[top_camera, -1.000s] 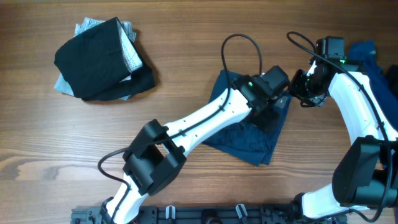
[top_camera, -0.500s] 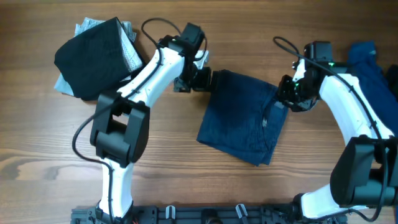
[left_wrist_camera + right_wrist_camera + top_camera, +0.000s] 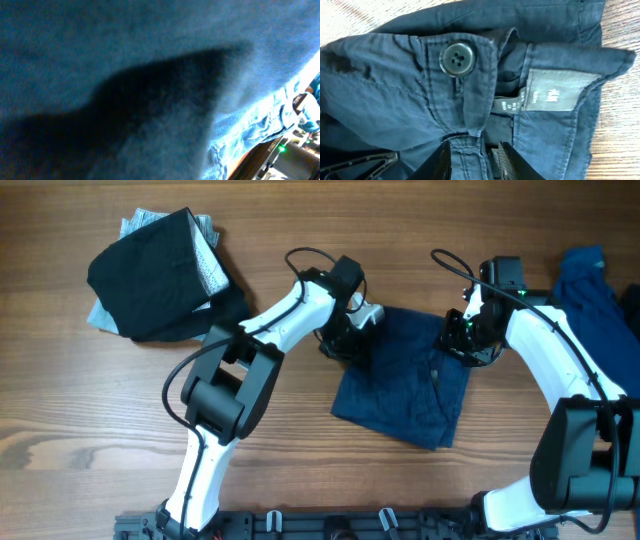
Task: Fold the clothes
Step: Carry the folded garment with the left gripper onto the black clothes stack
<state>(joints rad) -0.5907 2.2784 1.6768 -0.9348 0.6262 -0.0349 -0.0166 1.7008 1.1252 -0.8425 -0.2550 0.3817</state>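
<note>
Dark blue trousers (image 3: 400, 385) lie folded on the wooden table (image 3: 80, 430), right of centre. My left gripper (image 3: 345, 342) presses down on their upper left corner, shut on the cloth there. The left wrist view is filled with blurred blue trouser fabric (image 3: 125, 50), and its fingers are hidden. My right gripper (image 3: 462, 340) sits at the upper right corner of the trousers. In the right wrist view the gripper (image 3: 475, 162) is part open over a fold of waistband, just below the button (image 3: 457, 58) and beside the grey label (image 3: 555, 96).
A stack of folded dark and light clothes (image 3: 160, 275) lies at the back left. More blue clothing (image 3: 600, 290) is heaped at the right edge, behind the right arm. Cables loop above both wrists.
My left arm swung from the trousers' right side out towards the stack, then back to their upper left corner, and its jaws shut. The trousers shifted slightly. The right gripper stayed part open and empty.
</note>
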